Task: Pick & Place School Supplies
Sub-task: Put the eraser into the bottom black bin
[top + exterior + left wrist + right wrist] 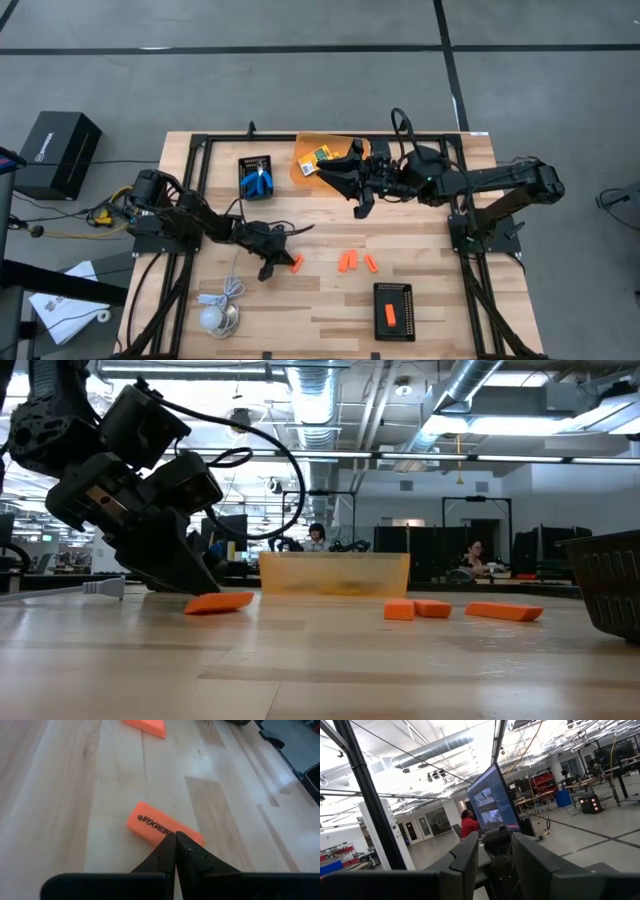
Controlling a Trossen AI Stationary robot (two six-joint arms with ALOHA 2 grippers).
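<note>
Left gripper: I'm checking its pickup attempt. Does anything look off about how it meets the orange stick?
Yes. The left gripper has its fingers shut with their tips pressed on the near end of the orange stick, not around it. The stick lies flat on the table, ungrasped.

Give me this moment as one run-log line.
left tool: shut, empty, tips at orange stick on table | right tool: raised near yellow bin, nothing visibly held
</note>
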